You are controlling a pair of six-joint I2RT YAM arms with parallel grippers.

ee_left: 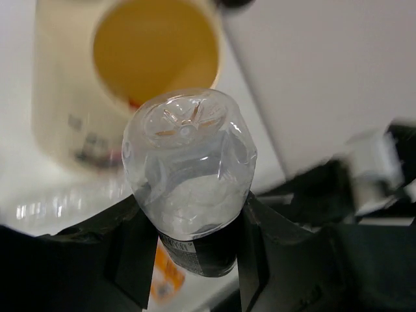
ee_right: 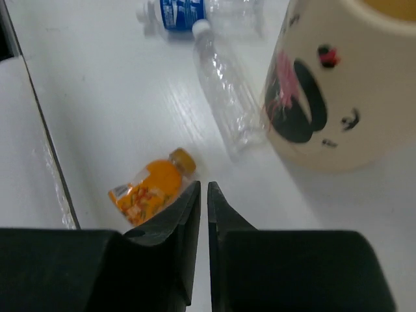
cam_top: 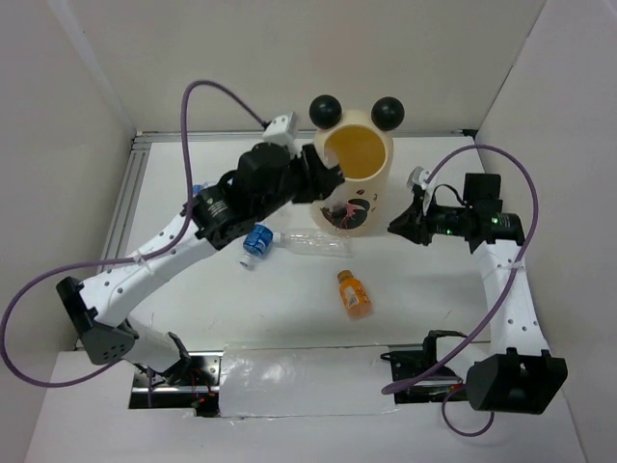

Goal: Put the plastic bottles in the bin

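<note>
My left gripper (cam_top: pixel 323 183) is shut on a clear bottle with a black label (ee_left: pixel 188 169), held base first, raised beside the open mouth of the bin (cam_top: pixel 359 193). The bin is a cream cylinder, yellow inside, with two black ball ears (cam_top: pixel 326 108); it also shows in the left wrist view (ee_left: pixel 62 97) and the right wrist view (ee_right: pixel 338 91). On the table lie a short orange bottle (cam_top: pixel 354 294) (ee_right: pixel 153 192), a clear unlabelled bottle (cam_top: pixel 313 243) (ee_right: pixel 224 91) and a blue-label bottle (cam_top: pixel 257 241) (ee_right: pixel 179 12). My right gripper (cam_top: pixel 395 227) (ee_right: pixel 203 188) is shut and empty, right of the bin.
White walls close in the table on the left, back and right. A bit of blue (cam_top: pixel 198 190) shows behind the left arm. A clear plastic sheet (cam_top: pixel 308 381) lies at the near edge between the arm bases.
</note>
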